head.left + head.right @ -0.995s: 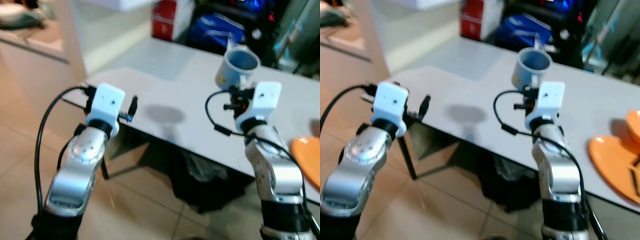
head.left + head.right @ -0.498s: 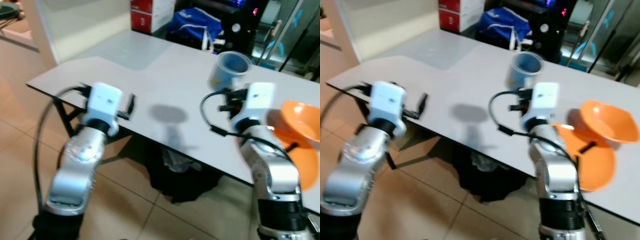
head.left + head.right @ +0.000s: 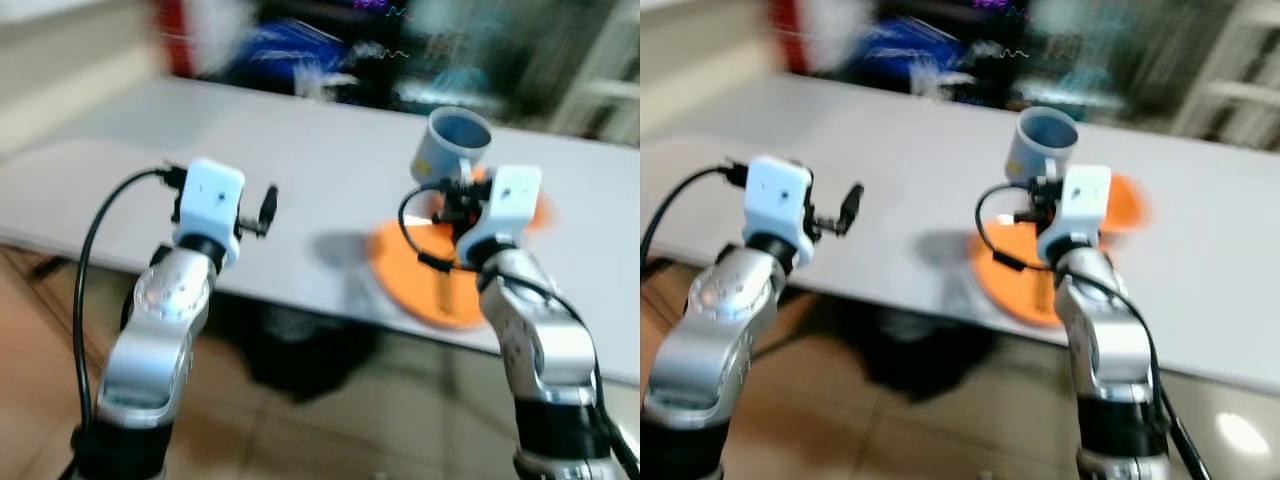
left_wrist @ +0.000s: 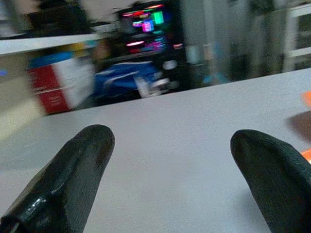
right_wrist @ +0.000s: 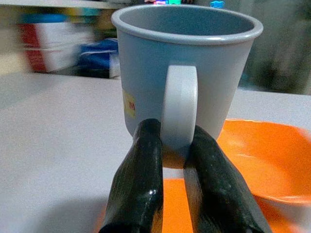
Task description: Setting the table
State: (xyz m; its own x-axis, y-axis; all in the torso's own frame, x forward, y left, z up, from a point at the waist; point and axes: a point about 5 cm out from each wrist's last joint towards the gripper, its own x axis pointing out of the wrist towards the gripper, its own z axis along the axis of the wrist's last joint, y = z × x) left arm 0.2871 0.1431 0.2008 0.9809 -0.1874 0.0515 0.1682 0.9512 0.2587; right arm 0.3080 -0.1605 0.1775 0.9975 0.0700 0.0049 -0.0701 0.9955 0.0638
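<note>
My right gripper (image 5: 175, 160) is shut on the handle of a light blue mug (image 3: 451, 143), holding it upright above the grey table (image 3: 300, 160). The mug (image 5: 184, 73) has a small yellow and red mark on its side. Under and behind it lies an orange plate (image 3: 415, 262) with dark strips on it, and an orange bowl (image 5: 262, 160) stands just beyond the mug. My left gripper (image 4: 172, 179) is open with nothing between its fingers (image 4: 73, 170), raised over the left part of the table. The head views are blurred.
Beyond the table's far edge stand a red and white box (image 4: 56, 82), a blue bag (image 4: 129, 77) and dark equipment with coloured lights (image 4: 146, 24). Tiled floor (image 3: 300, 420) lies below the table's near edge. The table's left half (image 4: 160, 131) is bare.
The whole view has swung, so the camera has turned. The orange plate and bowl now lie directly beneath and behind the held mug. Both arms have moved with the camera.
</note>
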